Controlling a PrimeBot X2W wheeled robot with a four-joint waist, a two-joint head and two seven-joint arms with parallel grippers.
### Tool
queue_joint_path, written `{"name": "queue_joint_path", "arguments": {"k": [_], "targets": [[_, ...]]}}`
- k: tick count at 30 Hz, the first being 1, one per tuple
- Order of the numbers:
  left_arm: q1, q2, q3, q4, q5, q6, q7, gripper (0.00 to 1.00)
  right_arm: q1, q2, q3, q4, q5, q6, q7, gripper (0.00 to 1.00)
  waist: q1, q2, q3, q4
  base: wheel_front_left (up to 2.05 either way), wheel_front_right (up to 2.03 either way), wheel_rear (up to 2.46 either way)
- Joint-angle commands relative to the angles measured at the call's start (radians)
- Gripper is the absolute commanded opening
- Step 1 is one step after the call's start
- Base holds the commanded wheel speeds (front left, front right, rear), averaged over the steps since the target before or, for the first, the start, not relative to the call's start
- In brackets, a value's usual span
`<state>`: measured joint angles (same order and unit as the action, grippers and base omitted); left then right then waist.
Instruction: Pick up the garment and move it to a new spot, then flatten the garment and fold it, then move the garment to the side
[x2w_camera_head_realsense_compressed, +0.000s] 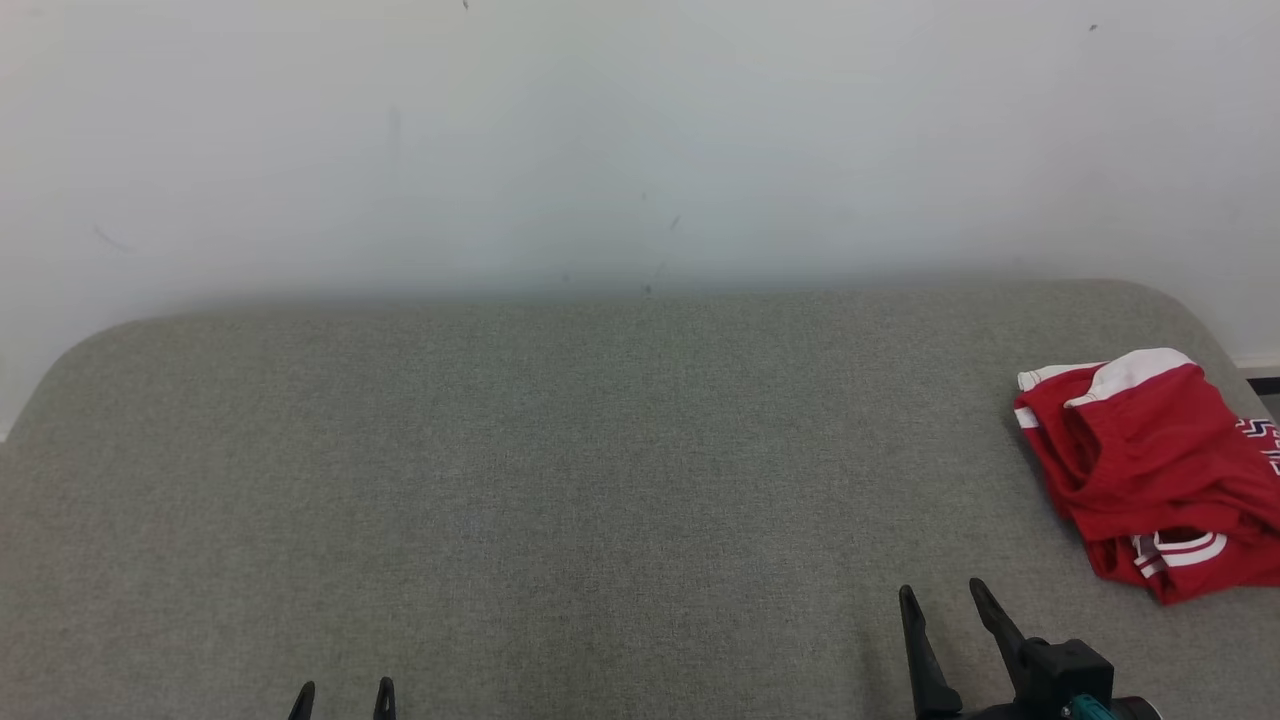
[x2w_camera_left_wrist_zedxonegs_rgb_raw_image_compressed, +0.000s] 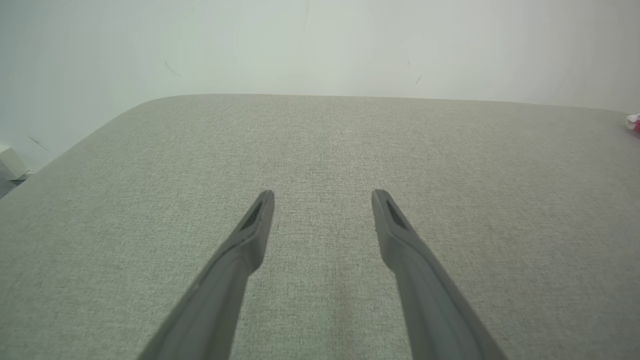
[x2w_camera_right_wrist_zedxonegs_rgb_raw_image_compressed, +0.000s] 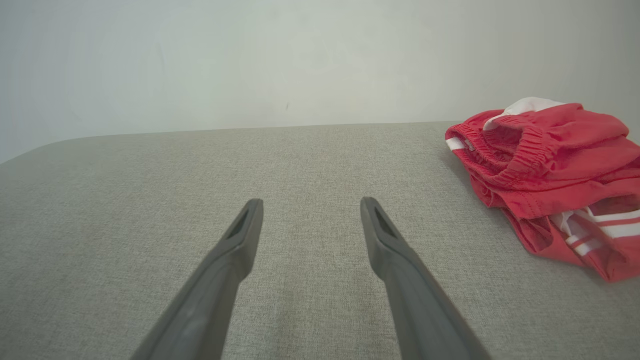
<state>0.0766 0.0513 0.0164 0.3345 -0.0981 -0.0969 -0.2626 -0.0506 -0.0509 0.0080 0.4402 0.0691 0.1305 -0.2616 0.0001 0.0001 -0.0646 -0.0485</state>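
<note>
The garment (x2w_camera_head_realsense_compressed: 1150, 470) is a red pair of shorts with white stripes and an elastic waistband, lying bunched at the far right of the grey fabric surface (x2w_camera_head_realsense_compressed: 560, 480). In the right wrist view the garment (x2w_camera_right_wrist_zedxonegs_rgb_raw_image_compressed: 550, 175) lies to the upper right of my fingers. My right gripper (x2w_camera_head_realsense_compressed: 945, 595) stands open near the front edge, left of the garment and apart from it, with nothing between its fingers (x2w_camera_right_wrist_zedxonegs_rgb_raw_image_compressed: 240, 235). My left gripper (x2w_camera_head_realsense_compressed: 345, 688) is open at the lower left, far from the garment; a small tip of the garment (x2w_camera_left_wrist_zedxonegs_rgb_raw_image_compressed: 634, 121) shows at that wrist view's right edge.
A pale wall (x2w_camera_head_realsense_compressed: 640, 140) rises behind the grey surface. The surface has rounded back corners (x2w_camera_head_realsense_compressed: 90, 345). A pale box-like object (x2w_camera_left_wrist_zedxonegs_rgb_raw_image_compressed: 10, 162) sits beyond the surface's left edge in the left wrist view.
</note>
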Motion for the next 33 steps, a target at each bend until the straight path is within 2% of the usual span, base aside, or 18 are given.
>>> {"name": "queue_joint_path", "arguments": {"k": [1,12,13,14,28,29,33], "targets": [[0.006,-0.001,0.002,0.001,0.005,-0.001,-0.003,1.00,0.003,0.001,0.001,-0.002,0.004,0.000,-0.004,1.00,-0.0001,-0.0001,0.001,0.000,0.00,0.00,0.00],[0.008,-0.001,0.004,0.007,0.008,-0.004,-0.003,1.00,0.006,0.001,0.007,-0.008,0.005,0.000,-0.004,1.00,-0.0001,-0.0001,0.001,-0.003,0.00,0.00,0.00],[0.007,-0.002,0.010,0.007,0.003,-0.001,-0.003,1.00,0.002,0.000,0.015,-0.006,0.001,0.000,-0.003,1.00,-0.0001,-0.0001,0.002,-0.046,0.00,0.00,0.00],[0.005,0.000,0.004,0.006,0.002,-0.002,-0.003,1.00,0.002,0.001,0.008,-0.007,0.000,-0.001,-0.004,1.00,-0.0001,-0.0001,0.004,-0.060,0.00,0.00,0.00],[-0.007,-0.001,-0.008,0.022,-0.035,-0.006,-0.003,1.00,-0.001,0.001,0.017,-0.002,-0.009,0.000,-0.003,1.00,-0.0001,-0.0001,0.013,-0.063,0.00,0.00,0.00],[-0.001,0.000,-0.008,0.020,-0.036,-0.003,0.000,0.00,-0.001,0.000,0.015,-0.003,-0.004,0.000,-0.002,0.00,0.0000,-0.0001,0.013,-0.063,0.00,0.00,0.00],[0.007,-0.004,-0.008,0.055,-0.042,-0.008,0.006,0.00,0.018,0.002,0.013,0.031,-0.001,0.000,0.004,0.00,0.0000,-0.0001,0.014,-0.063,0.00,0.00,0.00]]}}
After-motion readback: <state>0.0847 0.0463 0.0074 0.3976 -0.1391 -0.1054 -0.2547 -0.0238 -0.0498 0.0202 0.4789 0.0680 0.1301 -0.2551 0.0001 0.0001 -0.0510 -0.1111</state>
